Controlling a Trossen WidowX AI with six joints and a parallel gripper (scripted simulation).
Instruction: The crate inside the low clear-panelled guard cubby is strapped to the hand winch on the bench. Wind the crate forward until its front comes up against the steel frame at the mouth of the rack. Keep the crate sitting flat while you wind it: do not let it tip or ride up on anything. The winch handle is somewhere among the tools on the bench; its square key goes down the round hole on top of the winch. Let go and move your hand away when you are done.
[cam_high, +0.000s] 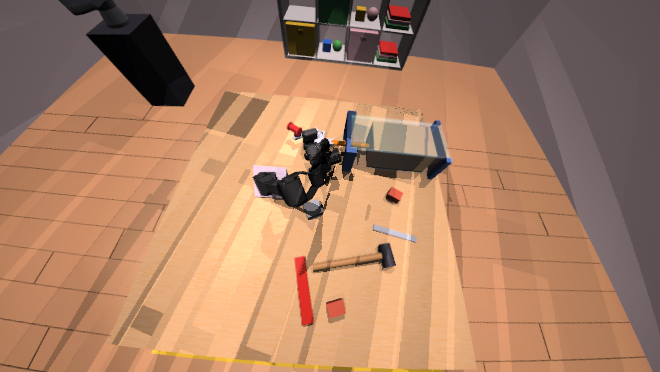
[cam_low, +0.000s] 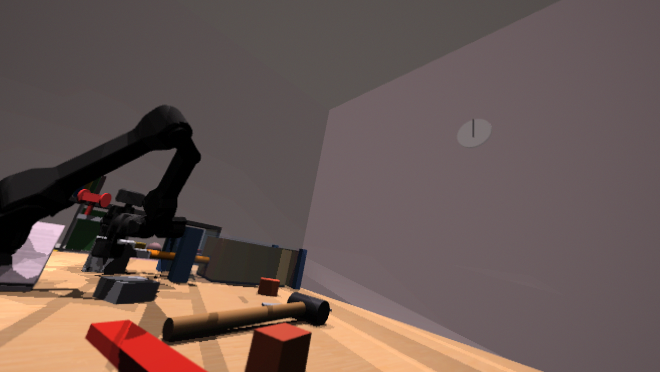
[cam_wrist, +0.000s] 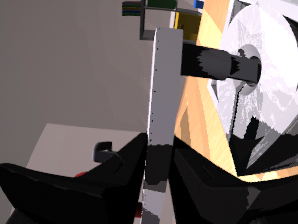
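The winch handle has a pale grey bar (cam_wrist: 167, 95), a dark shaft (cam_wrist: 205, 61) and a red knob (cam_high: 294, 129) (cam_low: 94, 198). My gripper (cam_wrist: 156, 140) is shut on the bar. The shaft's far end meets the hub of the round winch top (cam_wrist: 280, 112); how deep its key sits is hidden. An orange strap (cam_high: 361, 145) (cam_low: 165, 255) runs from the winch side through the blue frame (cam_high: 346, 161) (cam_low: 184, 256) to the crate (cam_high: 395, 161) (cam_low: 245, 262). The crate sits flat inside the clear-panelled cubby, with a gap between its front and the frame.
A grey block (cam_high: 313, 209) (cam_low: 127, 290) lies near the arm base. A small red block (cam_high: 394, 195) (cam_low: 269, 286) is beside the cubby. A metal strip (cam_high: 395, 233), a mallet (cam_high: 350, 261) (cam_low: 240, 318), a red bar (cam_high: 304, 295) (cam_low: 145, 350) and another red block (cam_high: 336, 309) lie farther off.
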